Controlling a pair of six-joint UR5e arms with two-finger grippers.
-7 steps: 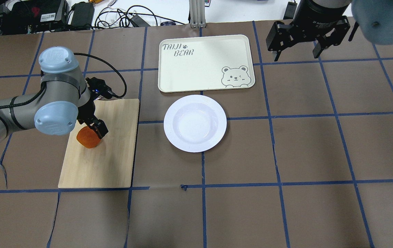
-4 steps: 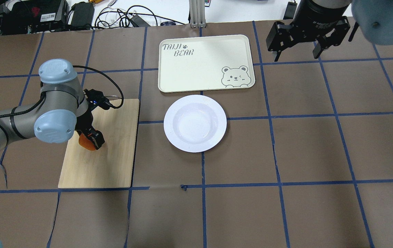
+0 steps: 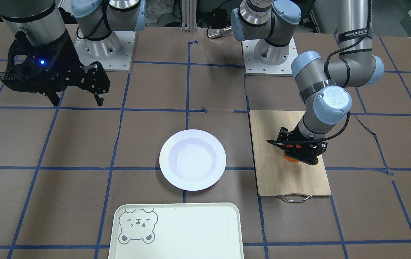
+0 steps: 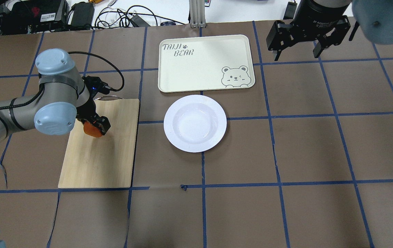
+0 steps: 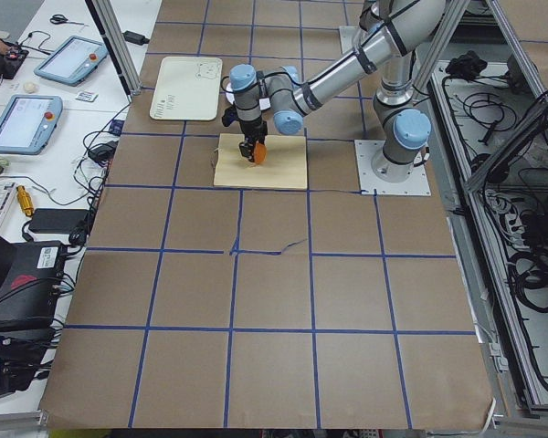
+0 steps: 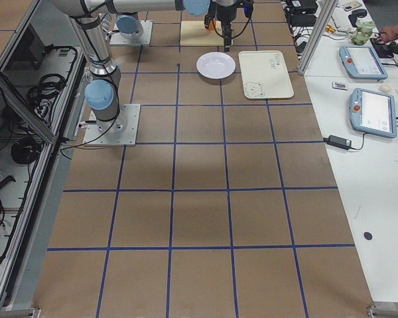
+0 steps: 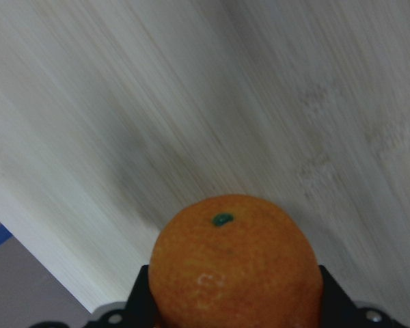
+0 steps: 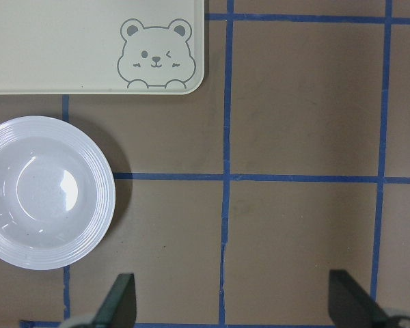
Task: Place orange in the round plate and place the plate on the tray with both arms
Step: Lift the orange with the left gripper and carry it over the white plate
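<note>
Front view first: looks like step one, getting the orange [image 3: 291,158] over to the plate [image 3: 165,160]. Got the left gripper [image 3: 296,154] clamped round the fruit over the cutting board [image 3: 281,180], well apart from the plate. Nothing in the plate yet; sitting on the table [image 3: 371,216] near the tray [image 3: 191,233], not on it. Right gripper [image 3: 77,103] parked far off at the other side, spread wide, carrying nothing.

Overhead: same grip from behind, black fingers [image 4: 103,124] hugging the orange, half hidden under the wrist. Can't say from here whether touching the wood or hanging clear.

Left side view: seems to show the orange a touch off the board, but too small to swear by.

Right side view: tiny, adds little. Plate just beside the tray, not on it.

Left wrist cam: fills the bottom of the shot with orange, green stem dot facing the camera, squeezed snug between the dark pads [image 7: 140,301]. Blurry wood behind with a soft shadow, so probably lifted.

Right wrist cam: two fingertips [image 8: 119,297] far apart at the bottom edge, only bare table between. Plate and bear corner of the tray off to the side.

Next up, I reckon: swing across, lower into the sunken middle, let go gently or risk a roll. Then both grippers on the plate rim for the tray.
</note>
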